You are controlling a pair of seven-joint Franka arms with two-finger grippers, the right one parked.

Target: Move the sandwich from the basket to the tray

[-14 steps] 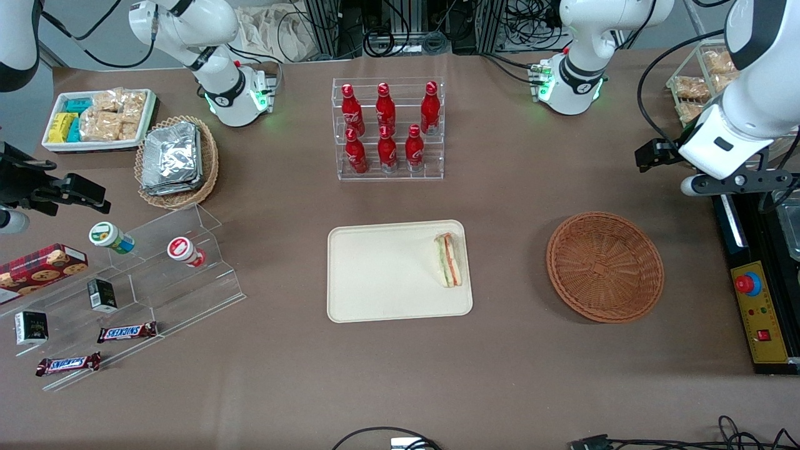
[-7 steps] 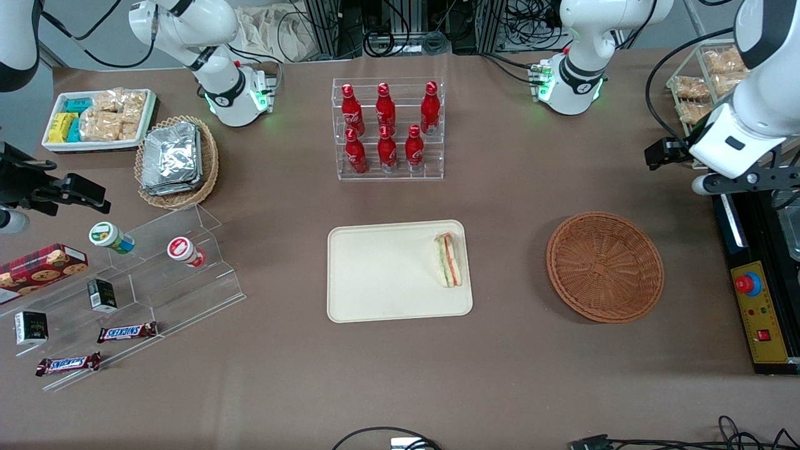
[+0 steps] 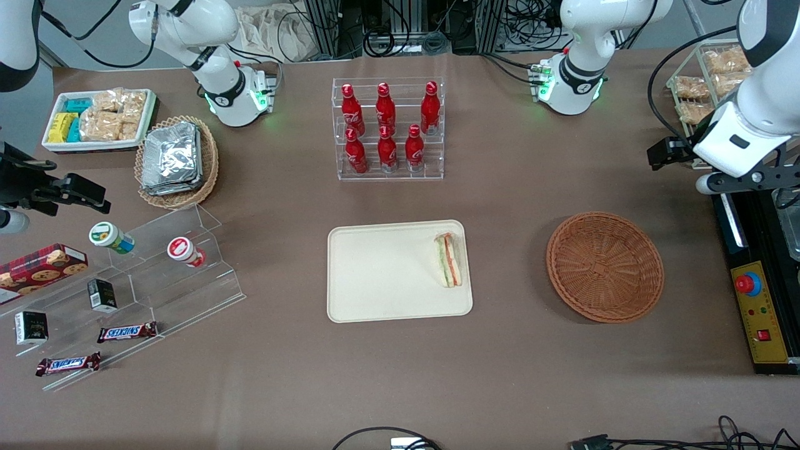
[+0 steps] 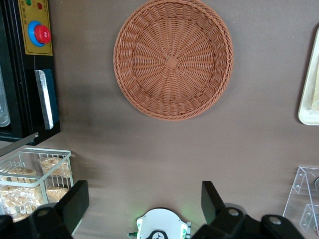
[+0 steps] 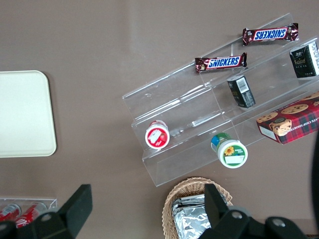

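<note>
The sandwich (image 3: 449,260), a pale bread wedge with green, orange and red layers, lies on the cream tray (image 3: 381,275), close to the rim toward the working arm's end. The reddish-brown wicker basket (image 3: 605,267) stands beside the tray and holds nothing; it also shows in the left wrist view (image 4: 172,59). My left gripper (image 3: 667,153) hangs high above the table, farther from the front camera than the basket and toward the working arm's end. In the left wrist view the gripper (image 4: 144,190) is open and empty, jaws wide apart.
A clear rack of red bottles (image 3: 387,128) stands farther from the front camera than the tray. A black control box with a red button (image 3: 756,294) and a wire rack of snack packs (image 3: 700,84) lie at the working arm's end. Clear shelves with snacks (image 3: 125,294) lie toward the parked arm's end.
My left gripper has drifted a little farther from the basket toward the working arm's end of the table. The sandwich, tray and basket have not moved.
</note>
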